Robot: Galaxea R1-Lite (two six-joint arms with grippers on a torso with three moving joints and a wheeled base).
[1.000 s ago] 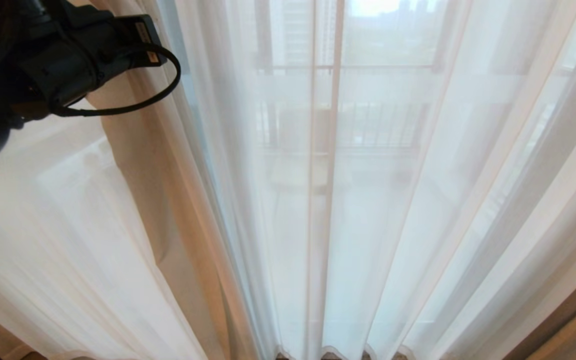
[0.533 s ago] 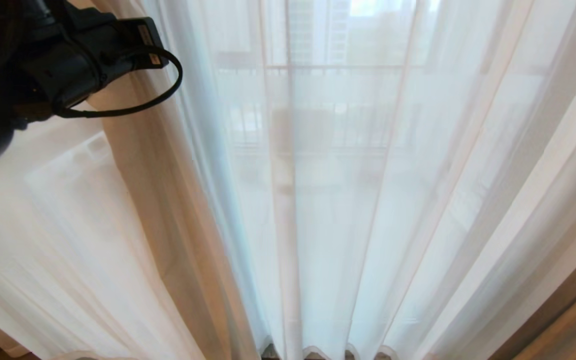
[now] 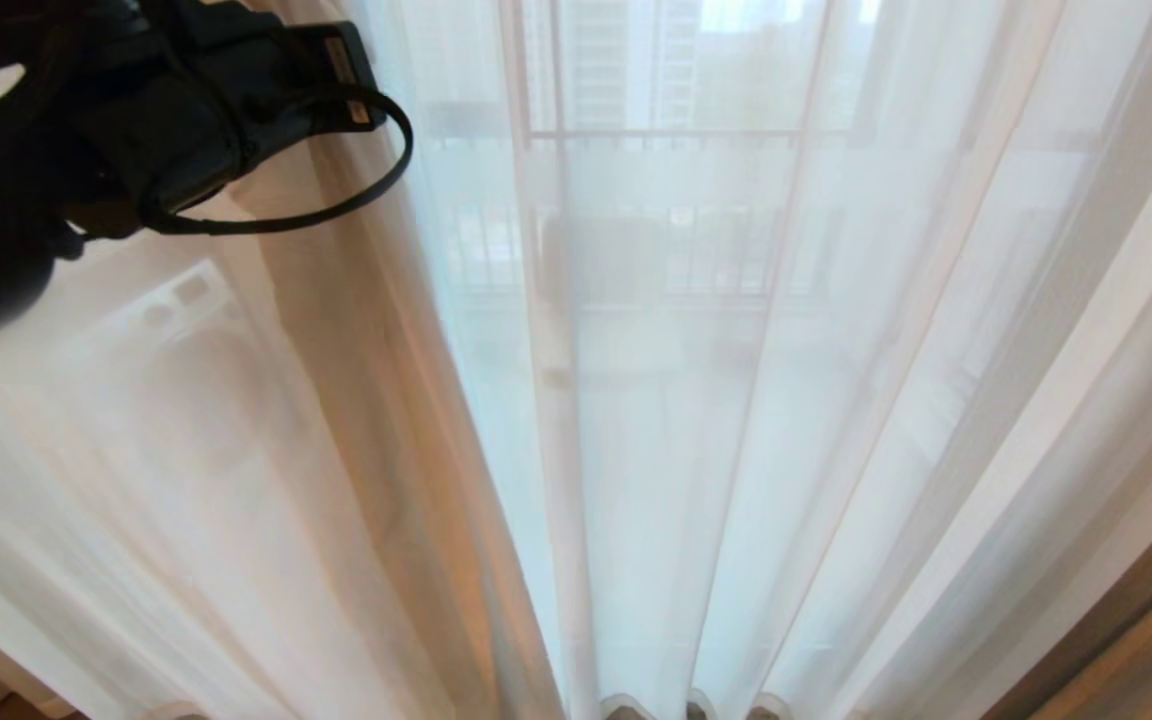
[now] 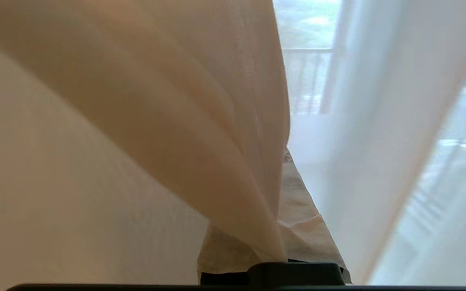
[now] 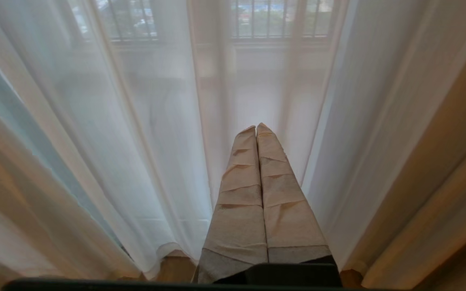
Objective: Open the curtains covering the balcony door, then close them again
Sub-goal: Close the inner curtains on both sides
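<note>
The curtains hang across the whole head view: a thin white see-through layer (image 3: 836,400), with cream-beige drape (image 3: 1136,620) at the far right. My left arm (image 3: 186,110) reaches in from the upper left. In the left wrist view my left gripper (image 4: 282,158) is shut on a gathered fold of the sheer curtain (image 4: 217,141), which runs out from between the tape-wrapped fingers (image 4: 301,202). My right gripper (image 5: 256,128) is shut and holds nothing, and it points at the sheer low down near its hem. The balcony door (image 3: 656,200) shows only dimly through the sheer.
A white appliance with round knobs (image 3: 176,300) shows faintly through the sheer on the left. Balcony railing bars (image 5: 273,20) lie beyond the glass. Wooden floor (image 5: 176,262) shows under the hem. Heavy beige drape (image 5: 439,182) hangs close beside the right gripper.
My left arm has moved to the right with the held fold. The sheer on the left is now stretched flatter, and the appliance shows through it. The right arm has moved too, but is now still.
</note>
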